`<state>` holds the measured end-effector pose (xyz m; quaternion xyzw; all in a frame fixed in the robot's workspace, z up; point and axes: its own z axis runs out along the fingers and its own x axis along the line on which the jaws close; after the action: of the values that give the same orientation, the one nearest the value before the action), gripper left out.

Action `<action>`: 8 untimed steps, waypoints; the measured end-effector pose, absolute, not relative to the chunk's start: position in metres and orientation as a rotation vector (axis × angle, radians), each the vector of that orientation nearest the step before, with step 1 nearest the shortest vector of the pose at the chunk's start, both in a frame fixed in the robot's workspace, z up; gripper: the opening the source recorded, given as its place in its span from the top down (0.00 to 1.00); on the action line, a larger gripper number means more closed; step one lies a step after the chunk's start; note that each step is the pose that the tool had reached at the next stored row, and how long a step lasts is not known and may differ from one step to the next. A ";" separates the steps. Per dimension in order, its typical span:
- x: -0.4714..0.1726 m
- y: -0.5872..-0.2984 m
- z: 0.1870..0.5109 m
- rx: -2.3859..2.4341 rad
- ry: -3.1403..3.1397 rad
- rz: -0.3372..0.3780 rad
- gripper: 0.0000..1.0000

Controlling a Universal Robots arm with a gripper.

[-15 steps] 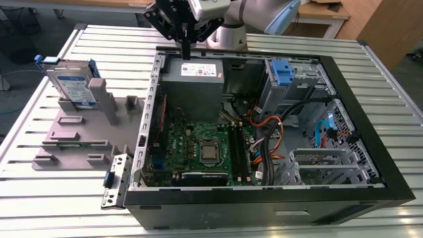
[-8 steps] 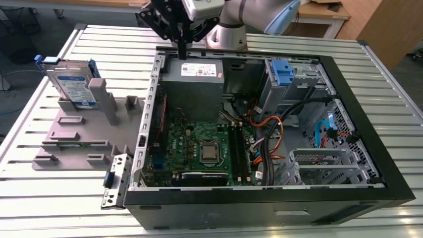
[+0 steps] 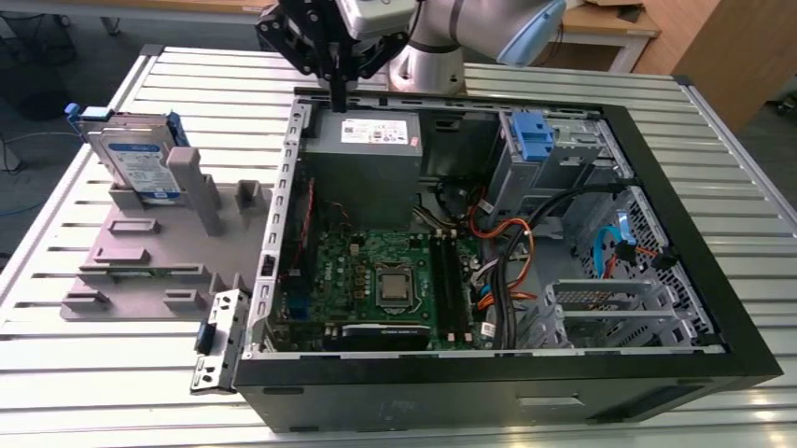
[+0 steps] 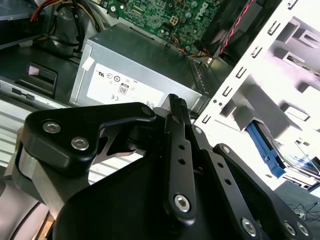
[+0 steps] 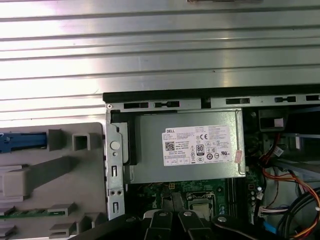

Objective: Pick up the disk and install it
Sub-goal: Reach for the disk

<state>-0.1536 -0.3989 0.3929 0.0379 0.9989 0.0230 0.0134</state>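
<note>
The disk (image 3: pixel 134 161) stands on edge in the grey holder (image 3: pixel 149 257) at the exterior view's left, its white-and-blue label facing out and blue rails along its sides. In the first wrist view its blue rail (image 5: pixel 20 141) shows edge-on beside the holder's posts. In the second wrist view the disk (image 4: pixel 265 150) lies beyond the case's metal frame. My gripper (image 3: pixel 336 101) hangs over the back rim of the open computer case, just above the power supply, well apart from the disk. Its black fingers (image 4: pixel 175 112) are pressed together with nothing between them.
The open computer case (image 3: pixel 498 378) lies on a slatted aluminium table (image 3: pixel 734 168). Inside are the grey power supply (image 3: pixel 373 133), the green motherboard (image 3: pixel 373 280), loose cables (image 3: pixel 524 233) and a metal drive cage with a blue bracket (image 3: pixel 532 140). The holder has several upright posts.
</note>
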 end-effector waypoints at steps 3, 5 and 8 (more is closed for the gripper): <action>-0.155 -0.399 0.393 0.118 3.112 0.071 0.89; -0.155 -0.399 0.393 0.118 3.112 0.071 0.89; -0.155 -0.399 0.393 0.118 3.112 0.071 0.89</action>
<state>-0.1547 -0.3989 0.3929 0.0379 0.9989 0.0229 0.0133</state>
